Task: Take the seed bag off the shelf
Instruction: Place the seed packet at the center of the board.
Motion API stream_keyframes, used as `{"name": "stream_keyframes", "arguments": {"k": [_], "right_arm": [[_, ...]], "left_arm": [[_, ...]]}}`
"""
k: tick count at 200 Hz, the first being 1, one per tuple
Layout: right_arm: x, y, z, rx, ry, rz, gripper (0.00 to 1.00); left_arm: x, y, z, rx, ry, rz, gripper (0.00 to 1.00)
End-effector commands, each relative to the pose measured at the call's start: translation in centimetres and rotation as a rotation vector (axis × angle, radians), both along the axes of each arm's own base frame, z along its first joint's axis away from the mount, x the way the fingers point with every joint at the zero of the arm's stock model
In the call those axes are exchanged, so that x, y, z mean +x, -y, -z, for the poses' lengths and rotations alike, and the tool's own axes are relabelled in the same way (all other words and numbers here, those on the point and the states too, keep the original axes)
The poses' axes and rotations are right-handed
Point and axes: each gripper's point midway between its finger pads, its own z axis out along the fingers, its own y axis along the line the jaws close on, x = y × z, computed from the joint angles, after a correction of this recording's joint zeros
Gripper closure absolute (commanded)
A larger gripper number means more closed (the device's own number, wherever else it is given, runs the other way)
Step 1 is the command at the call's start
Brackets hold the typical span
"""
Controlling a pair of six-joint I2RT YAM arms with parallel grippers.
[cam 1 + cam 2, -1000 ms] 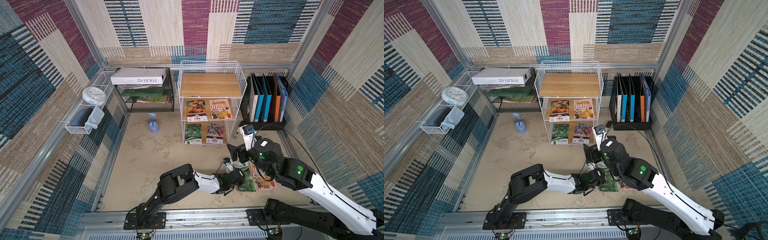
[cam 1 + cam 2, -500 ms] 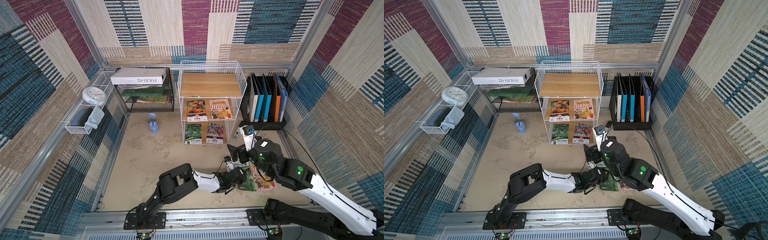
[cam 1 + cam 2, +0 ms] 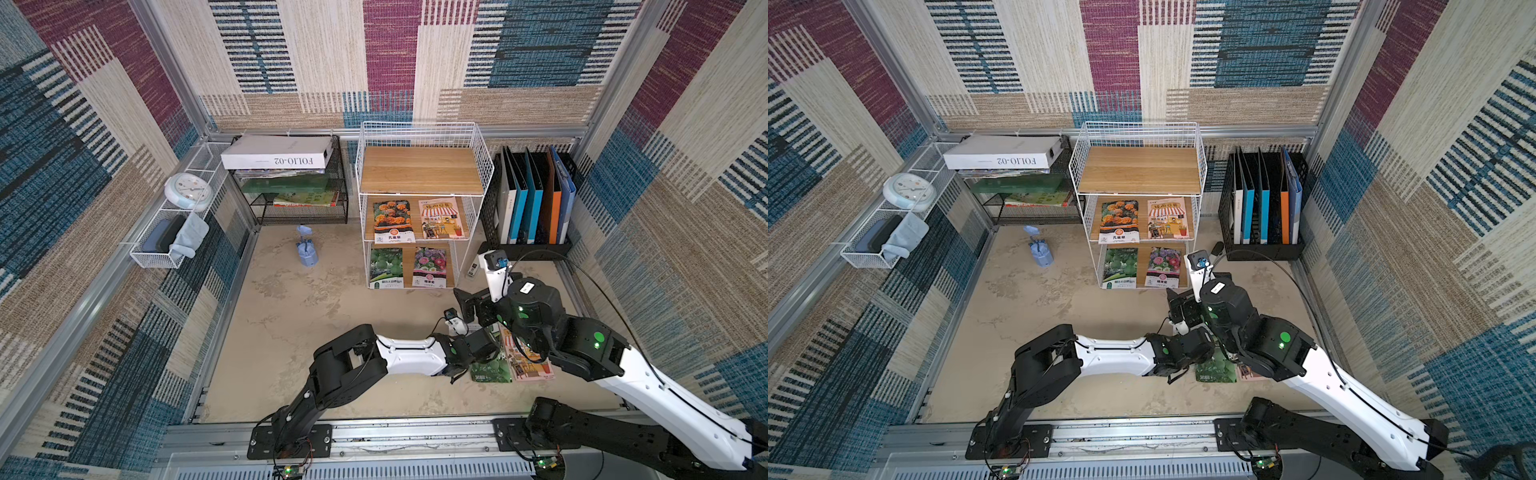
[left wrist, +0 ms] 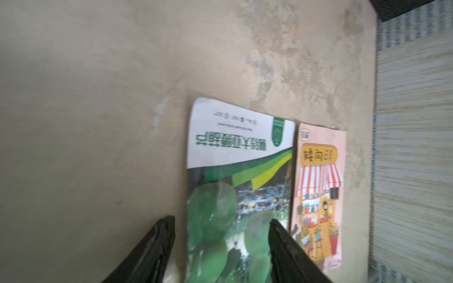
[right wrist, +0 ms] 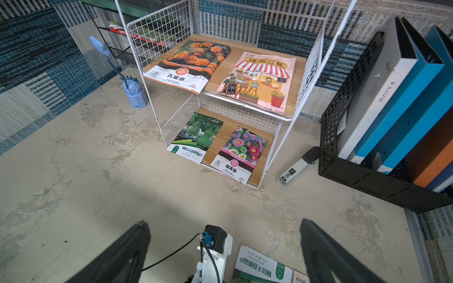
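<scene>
Nearly done: green seed bag [image 4: 232, 171] flat before the shelf [image 3: 419, 168], left gripper [image 4: 221, 219] spread over it; only withdrawing left.

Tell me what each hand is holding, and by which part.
Nothing is held. The left hand stands open over the green seed bag, which lies flat on the table; the right hand is open and empty, facing the shelf.

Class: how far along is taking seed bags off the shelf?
Done: a green gourd bag and a pink shop bag lie flat on the floor, off the shelf. In hand: nothing; the left tool stands open over the green bag, the right tool open, empty. Left: four bags on the shelf's two lower tiers.
</scene>
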Motion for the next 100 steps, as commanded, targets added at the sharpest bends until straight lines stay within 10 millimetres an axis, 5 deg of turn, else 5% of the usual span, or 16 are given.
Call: {"name": "stream_keyframes", "arguments": {"k": [1, 52, 100], "right_arm": [[0.2, -0.2, -0.3, 0.026, 0.004, 0.006, 0.01], [0.8, -0.7, 0.2, 0.009, 0.011, 0.013, 0.00], [1.7, -1.5, -3.5, -0.122, 0.104, -0.072, 0.03]], "left_arm": [[-0.7, -4.8, 0.6, 0.195, -0.021, -0.051, 0.33], [0.0, -10.9, -5.3, 0.161, 0.134, -0.149, 0.34], [0.2, -17.9, -11.8, 0.135, 0.264, -0.111, 0.30]]}}
